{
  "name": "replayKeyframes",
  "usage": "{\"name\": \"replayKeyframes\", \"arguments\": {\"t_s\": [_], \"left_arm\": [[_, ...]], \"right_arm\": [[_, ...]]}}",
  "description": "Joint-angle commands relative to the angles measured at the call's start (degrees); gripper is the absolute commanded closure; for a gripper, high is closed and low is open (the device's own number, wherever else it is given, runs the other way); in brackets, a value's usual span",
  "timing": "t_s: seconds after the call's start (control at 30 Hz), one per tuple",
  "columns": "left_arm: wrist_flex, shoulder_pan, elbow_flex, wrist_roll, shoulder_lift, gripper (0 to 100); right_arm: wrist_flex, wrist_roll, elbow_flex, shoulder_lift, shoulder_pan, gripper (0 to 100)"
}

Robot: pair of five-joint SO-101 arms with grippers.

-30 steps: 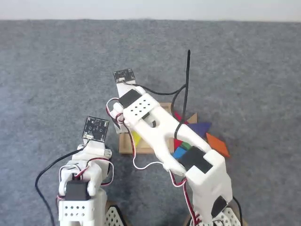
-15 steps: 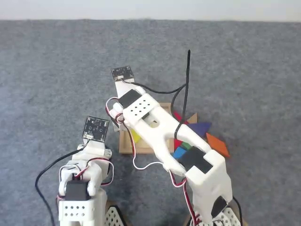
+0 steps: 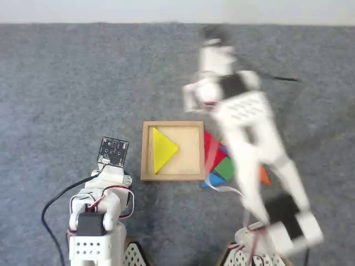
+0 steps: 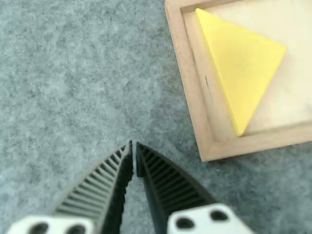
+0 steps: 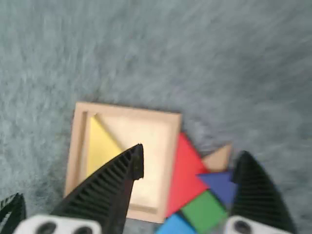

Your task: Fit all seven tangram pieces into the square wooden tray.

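while the left arm sits low at the near edge of the table, the left gripper (image 4: 132,146) hangs just over the grey carpet (image 4: 63,73) with its ridged fingers (image 4: 163,173) pressed together and nothing between them. it is near a corner of the wooden tray (image 4: 187,83) but apart from it.

a little farther on, the tray (image 3: 145,152) lies flat on the carpet. inside it a yellow triangle (image 3: 162,148) lies flat with its long side along the rim nearest the left arm.

just beside the tray's opposite rim, outside it, the other pieces lie bunched together: a red piece (image 5: 185,168) against the rim, a green piece (image 5: 202,207), a dark blue piece (image 5: 220,181), a light blue piece (image 3: 213,178), an orange piece (image 3: 265,176) and a pale brown triangle (image 5: 219,157).

farthest out, the right arm (image 3: 249,127) stretches high above the table, blurred. the right gripper (image 5: 191,155) hangs well above the tray and the loose pieces, its fingers (image 5: 114,183) spread wide and carrying nothing.
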Motion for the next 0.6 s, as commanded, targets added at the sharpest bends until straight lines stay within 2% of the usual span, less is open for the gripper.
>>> {"name": "replayKeyframes", "arguments": {"t_s": [0.0,0.07,0.1,0.27,0.57], "left_arm": [[0.26,-0.18,-0.66,0.44,-1.05,99],[0.26,-0.18,-0.66,0.44,-1.05,99],[0.26,-0.18,-0.66,0.44,-1.05,99],[0.26,-0.18,-0.66,0.44,-1.05,99],[0.26,-0.18,-0.66,0.44,-1.05,99]], "right_arm": [[-3.38,12.04,12.13,-12.79,1.71,93.7],[-9.45,18.55,22.24,-14.37,0.13,99.4],[-13.05,20.84,26.9,-14.37,-1.1,99.1],[-30.29,22.86,40.7,-9.89,-6.99,99.1],[-35.03,22.77,39.12,2.51,-10.51,99.1]]}}
